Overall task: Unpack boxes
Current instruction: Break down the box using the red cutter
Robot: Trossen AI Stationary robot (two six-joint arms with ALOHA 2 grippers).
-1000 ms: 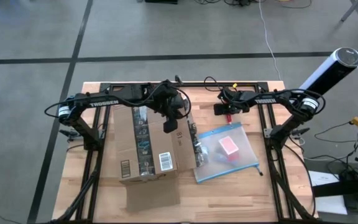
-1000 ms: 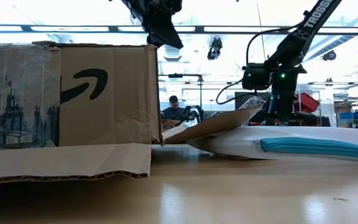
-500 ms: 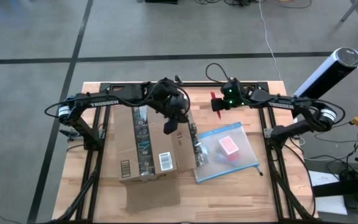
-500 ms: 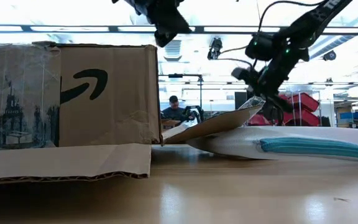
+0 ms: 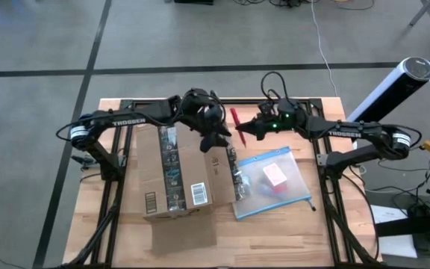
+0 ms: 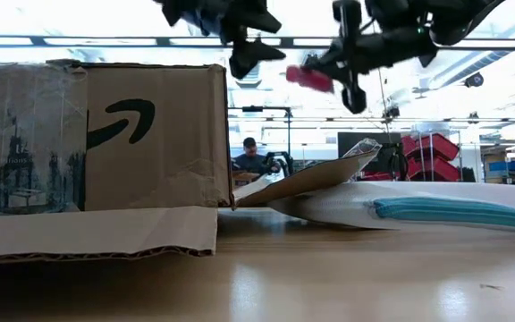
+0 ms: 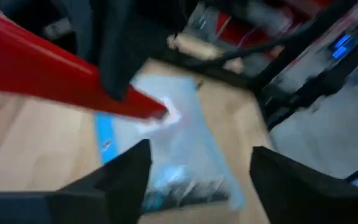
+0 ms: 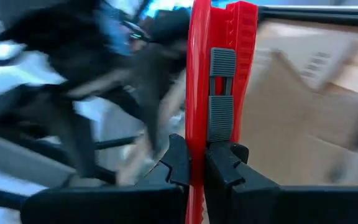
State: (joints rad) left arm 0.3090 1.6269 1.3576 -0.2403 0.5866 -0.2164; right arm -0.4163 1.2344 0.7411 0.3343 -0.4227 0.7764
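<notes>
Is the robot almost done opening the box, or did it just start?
Early on, it seems. A clear pouch already lies beside the box. The right gripper holds a red tool above the box, near the open left gripper. The box top still looks taped, so cutting remains.

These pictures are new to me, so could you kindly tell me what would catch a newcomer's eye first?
First, the red tool, clamped in the right gripper and held in the air above the table's far middle, close to the open left gripper. Next, the big brown cardboard box on the table's left half. Right of it lies a clear plastic pouch with a blue edge.
</notes>
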